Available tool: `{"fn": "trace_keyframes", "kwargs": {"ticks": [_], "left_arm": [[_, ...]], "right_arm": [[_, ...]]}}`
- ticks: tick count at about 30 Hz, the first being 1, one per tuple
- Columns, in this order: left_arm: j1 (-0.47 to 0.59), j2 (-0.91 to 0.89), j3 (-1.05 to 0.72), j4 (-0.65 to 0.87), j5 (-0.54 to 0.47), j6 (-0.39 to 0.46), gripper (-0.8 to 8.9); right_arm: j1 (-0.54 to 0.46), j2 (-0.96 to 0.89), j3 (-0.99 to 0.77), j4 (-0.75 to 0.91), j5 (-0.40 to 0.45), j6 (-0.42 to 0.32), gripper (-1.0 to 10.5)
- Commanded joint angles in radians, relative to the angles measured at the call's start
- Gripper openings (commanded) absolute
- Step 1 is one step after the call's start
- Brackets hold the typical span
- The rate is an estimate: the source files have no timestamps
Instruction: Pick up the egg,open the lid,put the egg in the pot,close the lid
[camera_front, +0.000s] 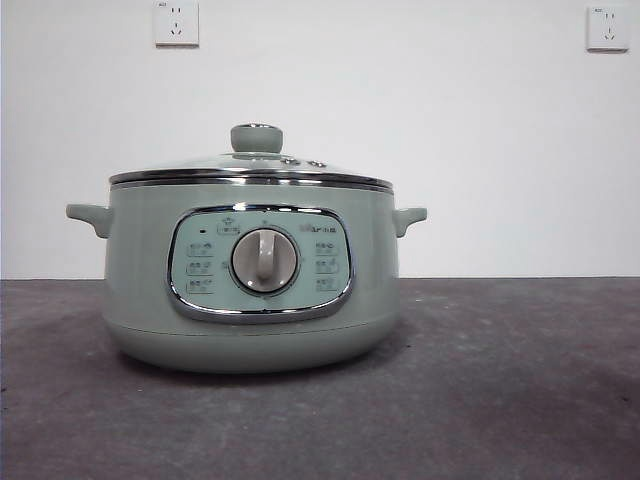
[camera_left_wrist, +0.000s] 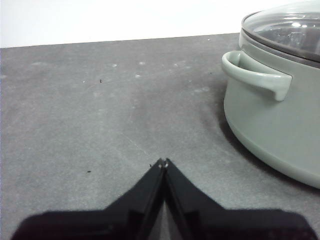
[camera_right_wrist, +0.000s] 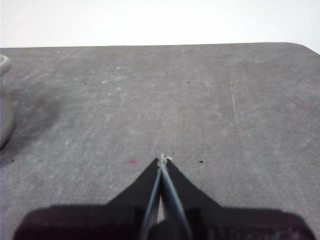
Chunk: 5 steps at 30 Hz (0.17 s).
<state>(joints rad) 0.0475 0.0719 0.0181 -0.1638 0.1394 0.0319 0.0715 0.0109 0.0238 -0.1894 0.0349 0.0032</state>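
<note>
The pale sage-green pot (camera_front: 250, 290) stands in the middle of the dark table, its grey dial facing the front camera. The glass lid (camera_front: 250, 166) with its green knob rests shut on the pot. In the left wrist view the pot (camera_left_wrist: 272, 115) and lid (camera_left_wrist: 287, 30) lie off to one side, apart from my left gripper (camera_left_wrist: 163, 161), which is shut on nothing above bare table. My right gripper (camera_right_wrist: 163, 159) is also shut and empty; only a sliver of the pot (camera_right_wrist: 4, 100) shows at that view's edge. The egg is out of view.
Grey table surface (camera_front: 500, 380) stretches on both sides of the pot. A white wall with two sockets (camera_front: 176, 22) stands behind. The table's far edge and a rounded corner (camera_right_wrist: 300, 46) show in the right wrist view.
</note>
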Motion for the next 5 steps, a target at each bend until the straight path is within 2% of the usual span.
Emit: {"fn": "trace_keyframes", "kwargs": {"ticks": [1,5], "left_arm": [[0.003,0.0,-0.01,0.005,-0.002,-0.01,-0.04],[0.003,0.0,-0.01,0.005,-0.003,-0.01,-0.04]], "right_arm": [[-0.001,-0.002,-0.01,0.006,-0.001,0.004,0.0],[-0.001,-0.002,-0.01,0.006,-0.001,0.004,0.0]]}}
